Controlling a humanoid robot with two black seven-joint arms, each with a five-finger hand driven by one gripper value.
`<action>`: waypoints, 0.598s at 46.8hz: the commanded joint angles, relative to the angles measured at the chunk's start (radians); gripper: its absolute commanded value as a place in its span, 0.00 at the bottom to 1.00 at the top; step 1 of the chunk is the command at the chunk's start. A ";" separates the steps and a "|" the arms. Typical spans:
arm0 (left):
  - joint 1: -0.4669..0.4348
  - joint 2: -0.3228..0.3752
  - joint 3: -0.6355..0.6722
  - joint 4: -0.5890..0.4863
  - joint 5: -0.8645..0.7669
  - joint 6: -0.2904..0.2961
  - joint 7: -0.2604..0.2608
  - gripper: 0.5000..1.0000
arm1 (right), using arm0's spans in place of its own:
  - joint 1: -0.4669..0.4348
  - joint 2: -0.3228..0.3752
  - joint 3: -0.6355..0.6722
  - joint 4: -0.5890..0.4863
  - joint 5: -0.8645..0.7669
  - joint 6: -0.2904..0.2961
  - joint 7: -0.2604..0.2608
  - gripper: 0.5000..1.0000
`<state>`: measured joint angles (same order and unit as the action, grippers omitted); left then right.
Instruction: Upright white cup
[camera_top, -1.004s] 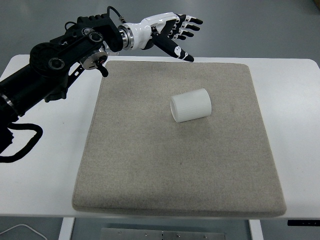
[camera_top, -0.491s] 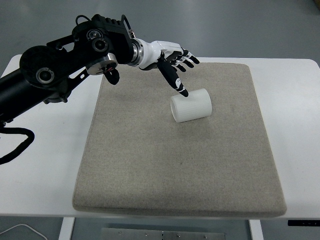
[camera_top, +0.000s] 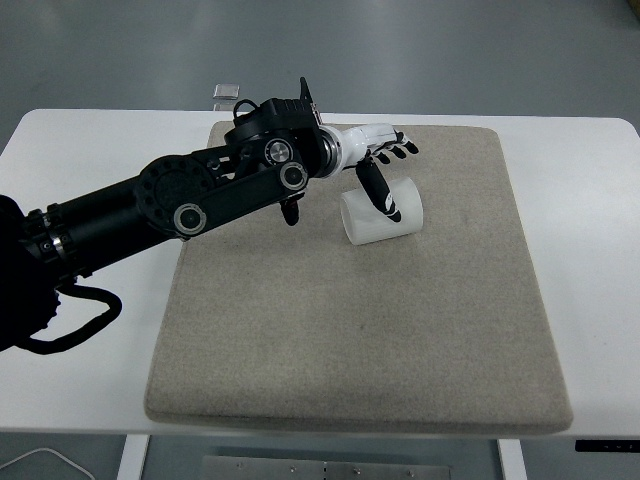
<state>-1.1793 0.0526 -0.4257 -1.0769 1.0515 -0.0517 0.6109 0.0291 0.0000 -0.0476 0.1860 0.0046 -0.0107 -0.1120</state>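
The cup lies on its side, a little above and right of the frame's centre, on the grey mat that covers most of the table. Its long axis runs roughly left to right, tilted slightly. So the task is not done: the cup has yet to be gripped and turned upright, and as far as can be judged the work is only at the reach.

The left arm comes in from the left edge and stretches diagonally up and right across the mat's upper left corner. The left hand sits over the cup's upper side, palm turned down. Its fingers are spread and extended toward the right, holding nothing, while the thumb points down across the cup's near face. Whether the thumb actually touches the cup cannot be told; it overlaps it from this view. No grasp is closed yet.

The right arm is out of view.
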 joint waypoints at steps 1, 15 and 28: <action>0.012 -0.013 0.004 0.015 0.011 0.007 0.000 0.93 | 0.000 0.000 0.000 0.001 0.000 0.000 0.000 0.86; 0.036 -0.025 0.033 0.040 0.019 0.007 0.000 0.93 | 0.000 0.000 0.000 0.000 0.000 0.000 0.000 0.86; 0.044 -0.034 0.041 0.049 0.033 0.006 0.000 0.89 | 0.000 0.000 0.000 0.000 0.000 0.000 0.000 0.86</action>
<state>-1.1355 0.0222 -0.3858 -1.0337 1.0832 -0.0459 0.6108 0.0291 0.0000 -0.0476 0.1856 0.0046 -0.0107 -0.1120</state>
